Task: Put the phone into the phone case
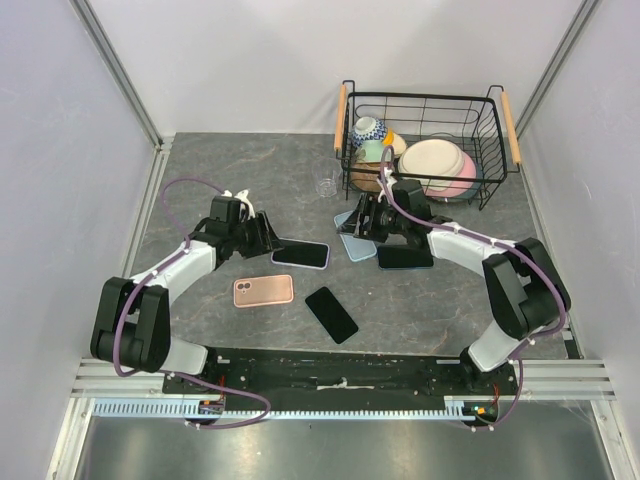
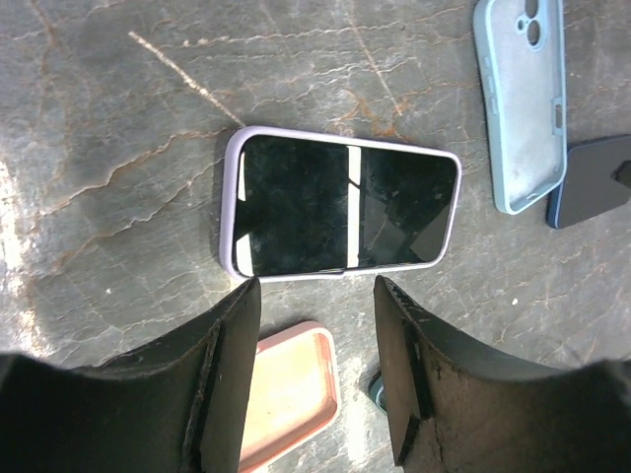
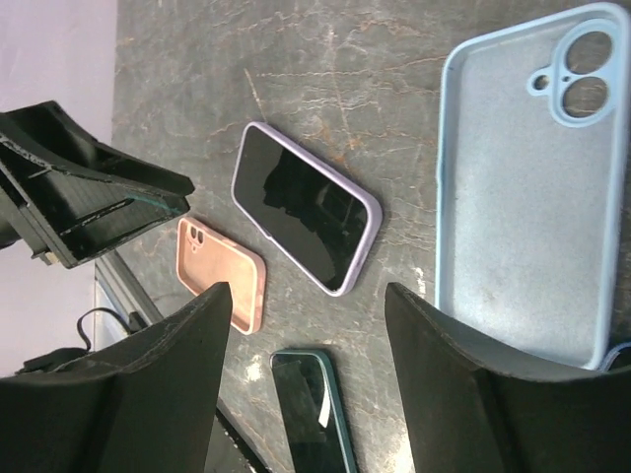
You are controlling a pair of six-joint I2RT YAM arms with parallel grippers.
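A phone (image 1: 300,254) lies screen up inside a lilac case on the grey table; it also shows as the phone (image 2: 340,204) and the phone (image 3: 306,207) in the wrist views. My left gripper (image 1: 262,238) stands just left of it, open, with nothing between the fingers; the wrist view has the left gripper (image 2: 315,286) a short way off the phone's long edge. My right gripper (image 1: 362,224) hovers open and empty over an empty light blue case (image 1: 355,245), seen as the case (image 3: 527,197).
An empty pink case (image 1: 263,291) and a bare dark phone (image 1: 331,314) lie nearer the front. A dark phone with a blue edge (image 1: 405,256) sits under the right arm. A wire basket (image 1: 425,97) of bowls and plates stands at the back right, with a small glass (image 1: 327,186) beside it.
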